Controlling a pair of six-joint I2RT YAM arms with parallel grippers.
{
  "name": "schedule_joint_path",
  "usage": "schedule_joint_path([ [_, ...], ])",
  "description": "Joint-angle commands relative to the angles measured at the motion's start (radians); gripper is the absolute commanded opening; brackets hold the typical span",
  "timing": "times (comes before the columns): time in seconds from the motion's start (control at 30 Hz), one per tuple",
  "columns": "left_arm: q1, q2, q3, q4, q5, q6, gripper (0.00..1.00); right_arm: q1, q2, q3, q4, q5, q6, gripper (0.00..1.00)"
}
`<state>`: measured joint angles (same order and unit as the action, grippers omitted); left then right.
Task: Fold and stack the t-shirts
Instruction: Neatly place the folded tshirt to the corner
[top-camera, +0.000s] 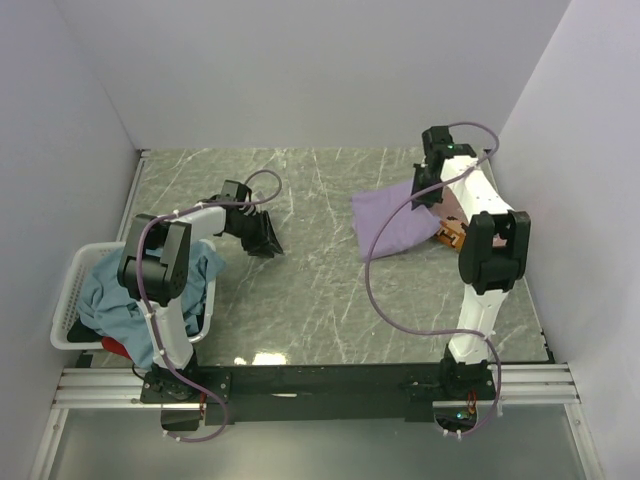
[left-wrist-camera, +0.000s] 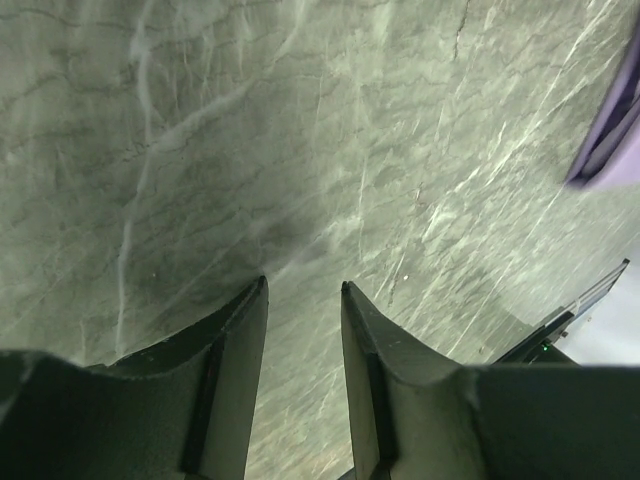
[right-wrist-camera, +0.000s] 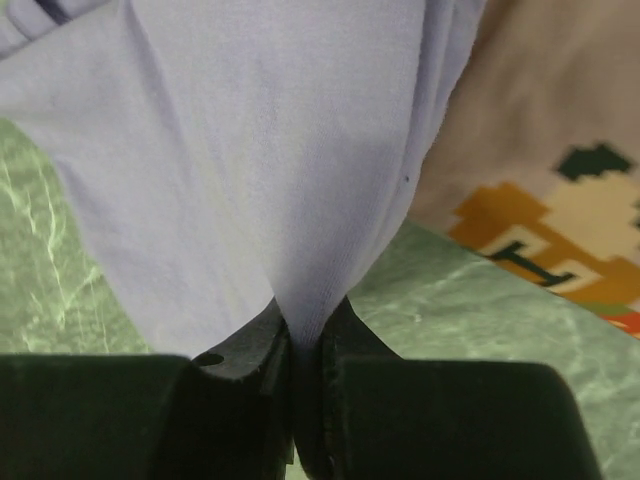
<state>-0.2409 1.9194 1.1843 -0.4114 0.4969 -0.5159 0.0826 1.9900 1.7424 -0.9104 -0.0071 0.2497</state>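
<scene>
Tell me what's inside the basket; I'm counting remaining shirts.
A teal shirt fills the basket, a red shirt peeking out at its near edge. Anything deeper is covered by cloth and the left arm.

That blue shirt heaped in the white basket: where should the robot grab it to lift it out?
Probably a raised fold near the top of the teal-blue shirt, pinched from straight above. It lies crumpled in a mound, and the basket walls block a sideways approach. The open left gripper is the nearer one.
</scene>
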Motion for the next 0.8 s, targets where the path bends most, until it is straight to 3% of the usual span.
schedule_joint_path([
  [0.0, 0.002, -0.042, -0.025, 0.032, 0.020, 0.020, 0.41, -0.049, -0.056, 0.091, -0.053, 0.082, 0.048, 0.00],
  [0.47, 0.002, -0.059, -0.097, 0.080, 0.028, 0.004, 0.41, -0.078, 0.079, 0.532, -0.208, 0.151, 0.062, 0.00],
  [0.77, 0.002, -0.072, -0.161, 0.118, 0.038, -0.013, 0.41, -0.153, -0.005, 0.407, -0.173, 0.124, 0.051, 0.00],
])
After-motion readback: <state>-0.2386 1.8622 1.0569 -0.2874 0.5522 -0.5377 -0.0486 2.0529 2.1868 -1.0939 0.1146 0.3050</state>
